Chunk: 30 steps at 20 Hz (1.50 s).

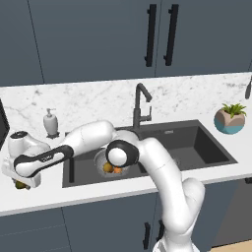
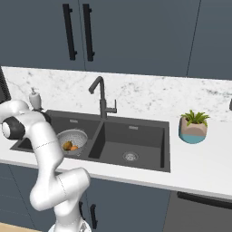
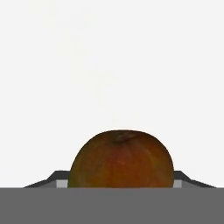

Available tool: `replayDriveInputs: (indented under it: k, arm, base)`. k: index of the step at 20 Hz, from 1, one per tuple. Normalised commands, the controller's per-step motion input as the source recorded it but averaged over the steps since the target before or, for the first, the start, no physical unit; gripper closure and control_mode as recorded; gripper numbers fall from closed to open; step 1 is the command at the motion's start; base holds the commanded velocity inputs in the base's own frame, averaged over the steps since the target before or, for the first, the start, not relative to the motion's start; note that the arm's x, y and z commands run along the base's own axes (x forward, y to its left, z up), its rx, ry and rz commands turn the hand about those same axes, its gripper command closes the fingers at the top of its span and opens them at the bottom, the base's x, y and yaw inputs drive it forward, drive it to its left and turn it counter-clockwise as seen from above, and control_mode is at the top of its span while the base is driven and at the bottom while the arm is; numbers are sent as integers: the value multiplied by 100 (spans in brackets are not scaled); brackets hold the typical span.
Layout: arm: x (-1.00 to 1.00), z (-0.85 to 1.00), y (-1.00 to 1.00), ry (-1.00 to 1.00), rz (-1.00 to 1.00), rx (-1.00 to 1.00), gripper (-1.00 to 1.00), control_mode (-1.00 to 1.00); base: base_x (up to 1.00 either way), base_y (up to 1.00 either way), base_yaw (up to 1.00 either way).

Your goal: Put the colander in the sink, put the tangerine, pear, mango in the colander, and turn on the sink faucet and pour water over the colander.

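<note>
Brownish-red, dark green oval mango (image 3: 121,158) right up against the hand camera, between the two dark finger tips (image 3: 51,178) of the gripper (image 1: 20,184), low over the white marble counter (image 1: 34,194) left of the sink; clenched on it or merely flanking it, cannot tell. Beyond, round silver-grey perforated colander (image 1: 101,158) in the dark charcoal double-basin sink (image 1: 206,147), holding orange tangerine (image 1: 117,170) and yellowish pear (image 1: 108,168). Farther back, tall dark grey faucet (image 1: 140,106).

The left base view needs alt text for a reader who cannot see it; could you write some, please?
The white arm reaches left over the marble counter, its claw down at a dark fruit. Behind it, the colander sits in the sink's left basin holding two fruits, below the dry faucet.
</note>
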Motion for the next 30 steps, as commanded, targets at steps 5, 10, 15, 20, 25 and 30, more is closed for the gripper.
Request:
replayDriveInputs:
  k: [5,10,15,20,25,30]
  arm:
    - [-18,15,-74,0,0,-6,100,-100]
    - [-24,34,-95,0,0,0,100,-100]
    - [-17,34,-100,0,0,0,100,-100]
    - [-8,20,-100,0,0,0,100,-100]
    - [-2,11,-99,-4,0,0,100,-100]
    - [10,5,-94,-2,1,0,100,-100]
  base:
    - [0,0,0]
    - [0,0,0]
    - [0,0,0]
    - [0,0,0]
    - [0,0,0]
    - [0,0,0]
